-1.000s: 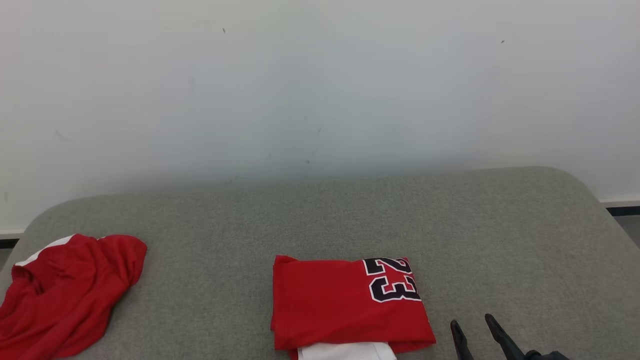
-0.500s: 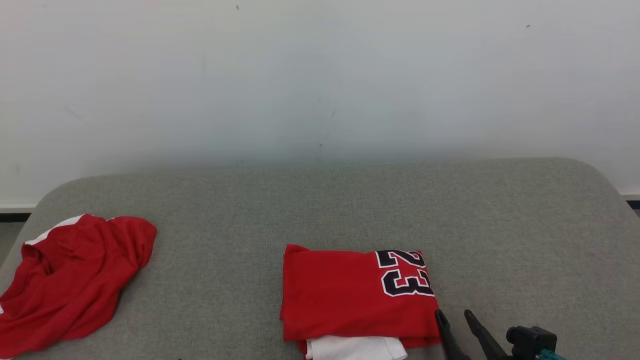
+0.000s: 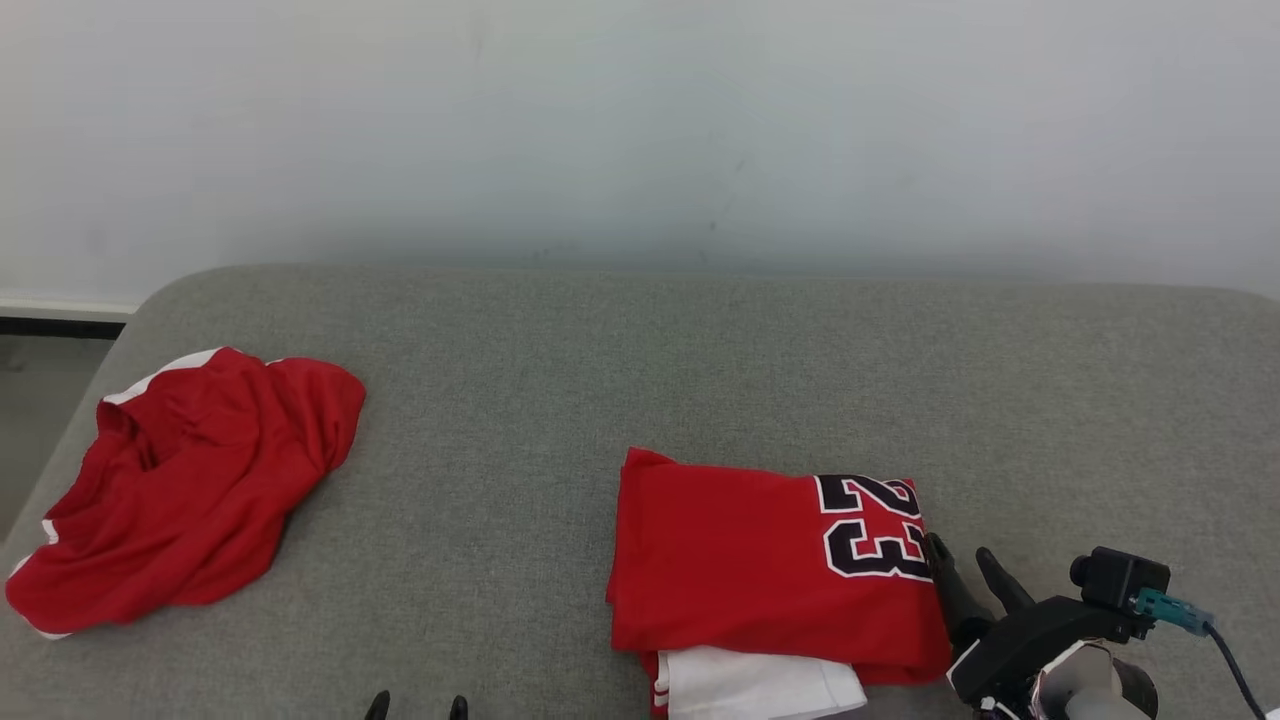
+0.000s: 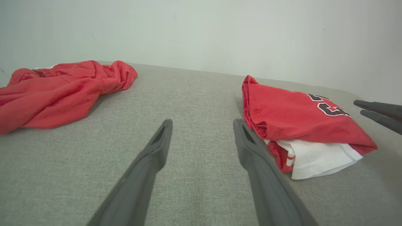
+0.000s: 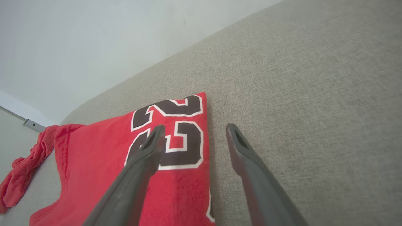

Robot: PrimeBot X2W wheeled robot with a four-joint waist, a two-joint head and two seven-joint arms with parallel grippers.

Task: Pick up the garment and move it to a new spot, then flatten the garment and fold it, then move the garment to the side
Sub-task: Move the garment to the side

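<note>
Garment [image 3: 760,570] edge, spread right jaws astride

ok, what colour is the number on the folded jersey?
Black number with white outline, on the red jersey; clearest in right wrist view.

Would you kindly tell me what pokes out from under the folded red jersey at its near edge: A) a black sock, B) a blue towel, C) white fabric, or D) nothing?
C: white fabric shows beneath the folded red jersey at the edge nearest the robot, on the grey cushion.
</note>
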